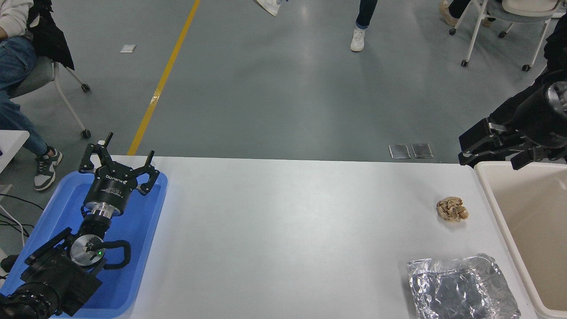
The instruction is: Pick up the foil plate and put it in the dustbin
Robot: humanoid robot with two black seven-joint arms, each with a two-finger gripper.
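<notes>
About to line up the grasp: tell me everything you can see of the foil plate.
The foil plate is a crinkled, shiny silver tray, roughly rectangular with rounded corners and a shallow raised rim. It lies flat, open side up, looking empty, at the table's near right corner, its near edge cut off by the picture. Nothing touches it but the table; the dustbin stands just to its right.

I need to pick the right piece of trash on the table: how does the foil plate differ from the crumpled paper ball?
The foil plate is shiny silver and crinkled; the paper ball is matte beige-brown. The plate is flat, wide and roughly rectangular with a shallow rim; the ball is a small rounded lump. The plate lies at the table's near edge, the ball farther back. Both rest on the white table beside the dustbin, touched by neither gripper.
</notes>
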